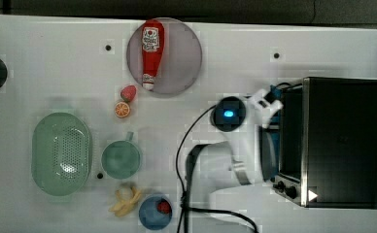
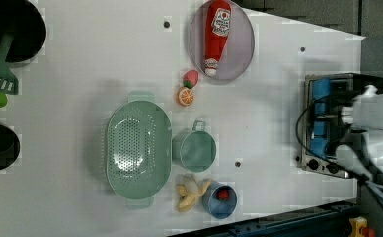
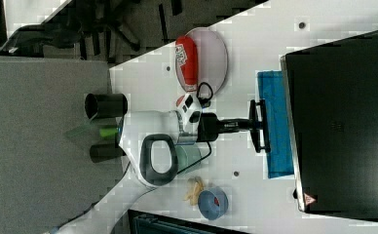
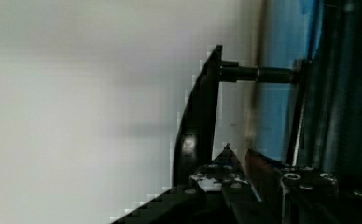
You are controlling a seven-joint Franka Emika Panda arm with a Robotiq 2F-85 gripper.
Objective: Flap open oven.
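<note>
Oven [image 2: 327,123] front behind arm [image 2: 377,133]

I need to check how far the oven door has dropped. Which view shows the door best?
The right view: the oven's bluish door lies folded out flat, bar handle outermost. In the top view the arm covers most of the door. The left view shows blue patches. The wrist view shows the handle close up.

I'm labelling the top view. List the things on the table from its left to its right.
Green colander → green cup → ketchup bottle on the round plate → robot arm → oven.
</note>
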